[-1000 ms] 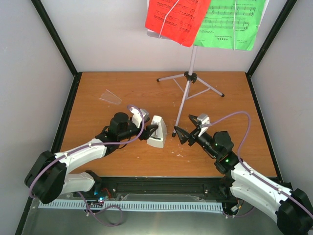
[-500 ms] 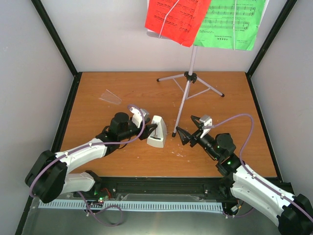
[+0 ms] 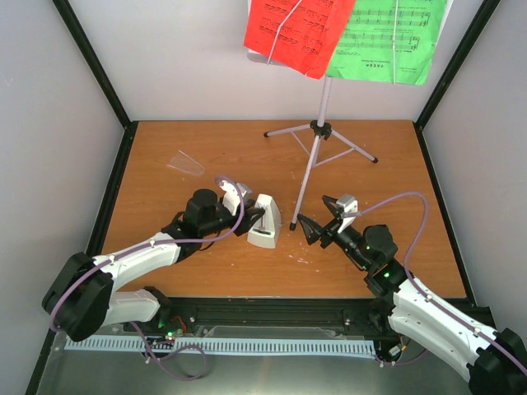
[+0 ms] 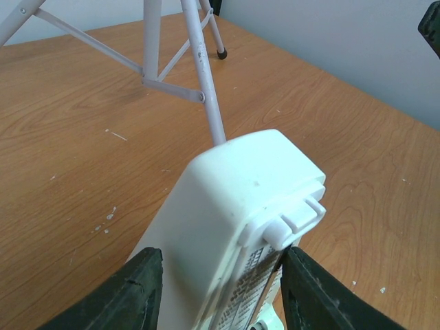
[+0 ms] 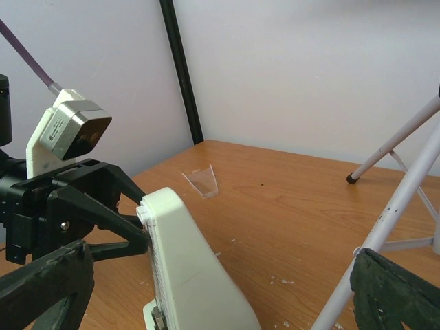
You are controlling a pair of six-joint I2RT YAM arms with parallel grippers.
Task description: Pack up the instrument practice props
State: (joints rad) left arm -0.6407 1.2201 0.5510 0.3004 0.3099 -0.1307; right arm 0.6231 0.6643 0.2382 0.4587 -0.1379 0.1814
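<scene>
The white metronome (image 3: 265,220) stands upright on the wooden table, left of centre. My left gripper (image 3: 254,220) is part open at the front of its upper part, and in the left wrist view both black fingers (image 4: 141,289) lie in front of the metronome (image 4: 240,185). The music stand (image 3: 323,99) stands at the back on its silver tripod. It carries a red page (image 3: 296,33) and a green page (image 3: 391,37). My right gripper (image 3: 316,214) is open at the near tripod leg (image 5: 385,220), which stands beyond its fingertips beside the metronome (image 5: 185,275).
A small clear plastic piece (image 3: 186,162) lies on the table at the back left. Black frame posts (image 3: 90,62) and grey walls close in the table on three sides. The other tripod legs (image 3: 350,146) spread across the back of the table.
The left jaws have narrowed in front of the metronome. The right gripper has shifted slightly right and turned a little, still wide open. The stand and metronome have not moved.
</scene>
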